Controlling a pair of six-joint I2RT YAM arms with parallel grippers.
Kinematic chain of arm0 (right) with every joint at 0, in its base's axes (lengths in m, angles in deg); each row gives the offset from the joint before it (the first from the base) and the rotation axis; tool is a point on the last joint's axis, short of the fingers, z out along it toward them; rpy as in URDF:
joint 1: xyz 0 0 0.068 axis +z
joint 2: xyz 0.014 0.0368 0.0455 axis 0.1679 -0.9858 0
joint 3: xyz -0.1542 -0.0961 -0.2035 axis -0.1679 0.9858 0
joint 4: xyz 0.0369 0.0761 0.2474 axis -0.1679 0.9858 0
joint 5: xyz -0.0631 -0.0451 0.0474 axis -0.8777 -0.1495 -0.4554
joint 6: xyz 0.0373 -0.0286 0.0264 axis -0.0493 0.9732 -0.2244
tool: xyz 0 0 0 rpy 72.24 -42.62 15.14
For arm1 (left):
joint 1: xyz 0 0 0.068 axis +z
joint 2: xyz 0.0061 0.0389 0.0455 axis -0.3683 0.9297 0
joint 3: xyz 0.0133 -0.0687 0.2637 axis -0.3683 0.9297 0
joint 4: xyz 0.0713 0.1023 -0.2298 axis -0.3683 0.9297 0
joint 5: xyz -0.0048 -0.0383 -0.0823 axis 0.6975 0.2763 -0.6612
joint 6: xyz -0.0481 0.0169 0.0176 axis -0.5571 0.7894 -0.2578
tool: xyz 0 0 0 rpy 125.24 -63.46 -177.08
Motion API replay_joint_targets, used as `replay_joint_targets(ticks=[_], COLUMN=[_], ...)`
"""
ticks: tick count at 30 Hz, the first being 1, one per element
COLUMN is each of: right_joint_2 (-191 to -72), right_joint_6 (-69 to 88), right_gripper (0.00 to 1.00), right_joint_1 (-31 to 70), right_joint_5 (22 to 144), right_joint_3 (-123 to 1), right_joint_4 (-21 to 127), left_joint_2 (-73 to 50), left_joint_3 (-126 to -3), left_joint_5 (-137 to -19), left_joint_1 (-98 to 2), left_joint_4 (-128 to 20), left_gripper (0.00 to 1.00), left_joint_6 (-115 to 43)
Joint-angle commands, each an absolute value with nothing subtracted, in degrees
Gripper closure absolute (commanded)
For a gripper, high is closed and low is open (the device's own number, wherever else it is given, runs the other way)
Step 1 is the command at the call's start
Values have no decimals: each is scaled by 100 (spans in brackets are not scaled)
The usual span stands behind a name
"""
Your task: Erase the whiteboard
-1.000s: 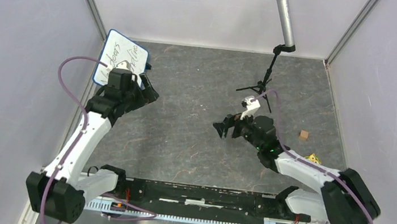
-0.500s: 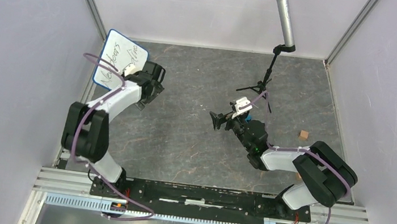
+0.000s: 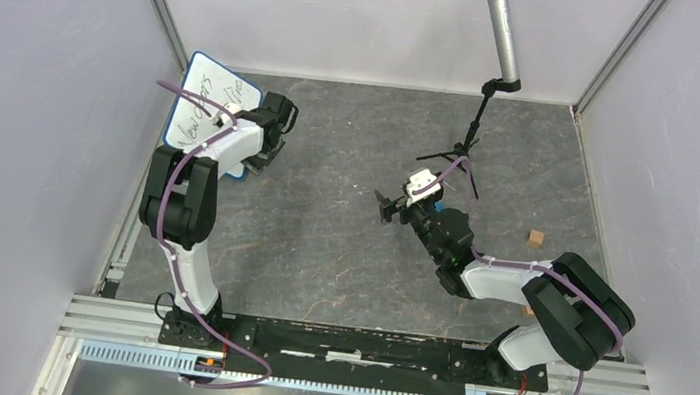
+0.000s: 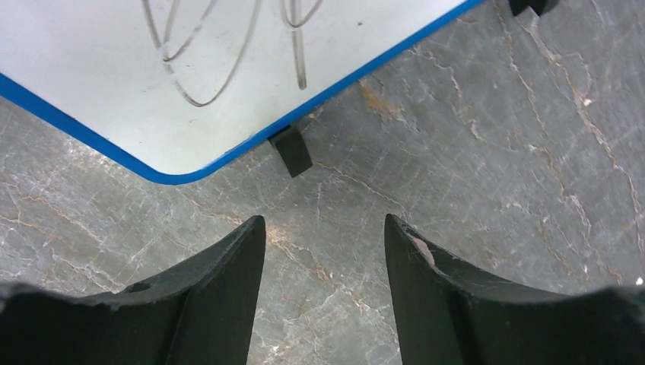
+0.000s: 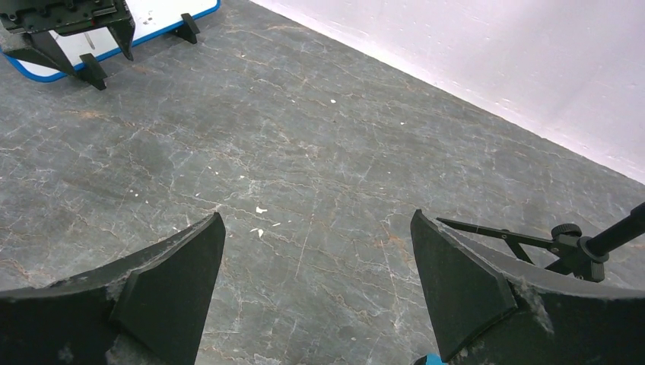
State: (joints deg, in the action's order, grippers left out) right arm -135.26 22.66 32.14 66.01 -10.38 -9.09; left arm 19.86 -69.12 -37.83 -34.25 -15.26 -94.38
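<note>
The whiteboard [image 3: 207, 84] lies in the far-left corner of the tabletop [image 3: 340, 247], close to the left wall, its blue-rimmed face up and bearing black handwriting [image 4: 198, 61]. My left pincer [image 4: 323, 228] is at the whiteboard's right edge. Its tips stop just short of a rounded corner and the small black foot [image 4: 291, 150] beside it, touching neither. The jaws stand apart with only bare stone between them, gripping nothing. Well to the right of the whiteboard, near the middle of the tabletop, my right pincer [image 5: 317, 217] points back toward the whiteboard with its jaws spread wide and empty. Further from the whiteboard, just behind that pincer, stands a black tripod stand [image 3: 462, 151]. A small brown block [image 3: 534, 237] sits further right still.
</note>
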Motion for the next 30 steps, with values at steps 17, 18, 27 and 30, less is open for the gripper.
replay_joint_targets(ticks=[17,18,27,30], right_joint_2=[-13439,-13455,-13424,-13418], right_joint_6=[2416,2408,2416,2425], right_gripper=[2,2,2,2], right_joint_1=[3226,3226,3226,3226], right_joint_5=[6610,6610,6627,6633], right_joint_3=[-1217,-1232,-1237,-1242], right_joint_4=[-908,-871,-830,-830], left_joint_2=[2600,2642,2774,2703], left_joint_3=[-7173,-7206,-7283,-7273], left_joint_5=[-3154,-3152,-3164,-3136], left_joint_1=[-3066,-3058,-3031,-3089], left_joint_4=[-1354,-1339,-1339,-1335], left_gripper=[40,42,64,75], left_joint_6=[-9841,-9828,-9762,-9589])
